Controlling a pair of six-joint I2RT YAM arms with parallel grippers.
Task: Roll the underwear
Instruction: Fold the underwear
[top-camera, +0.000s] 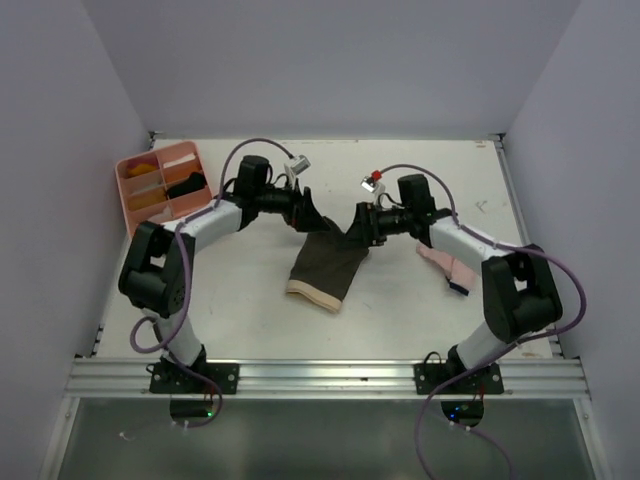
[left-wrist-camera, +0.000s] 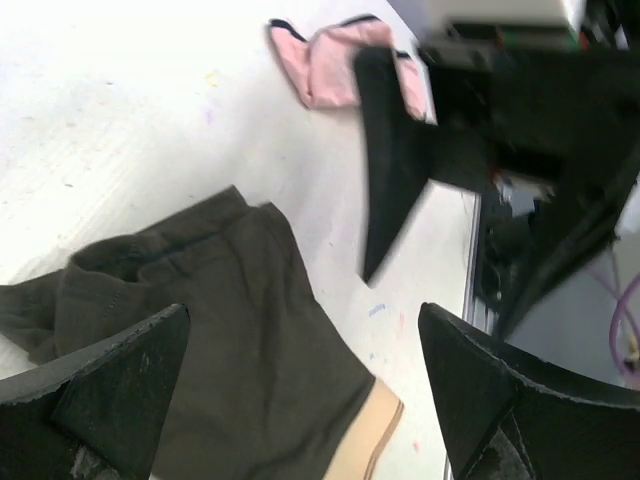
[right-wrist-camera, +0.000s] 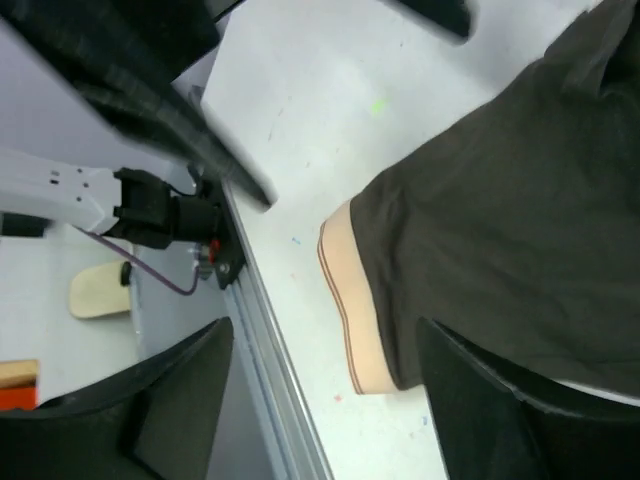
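Note:
The dark olive-brown underwear (top-camera: 325, 268) lies spread on the white table, its beige waistband (top-camera: 312, 293) toward the near edge. Both grippers hover at its far end, facing each other. My left gripper (top-camera: 315, 218) is open; in the left wrist view (left-wrist-camera: 305, 312) the dark cloth (left-wrist-camera: 240, 330) lies below its spread fingers, not pinched. My right gripper (top-camera: 358, 228) is open too, and in its wrist view (right-wrist-camera: 327, 325) the garment (right-wrist-camera: 500, 230) and waistband (right-wrist-camera: 350, 300) lie under it. The pale pink underwear (top-camera: 447, 265) lies crumpled at the right, partly under the right arm, and shows in the left wrist view (left-wrist-camera: 335, 70).
A pink plastic compartment tray (top-camera: 160, 185) stands at the back left corner. The metal rail (top-camera: 330, 375) runs along the near edge. Grey walls close the table on three sides. The two grippers are close together over the table's middle.

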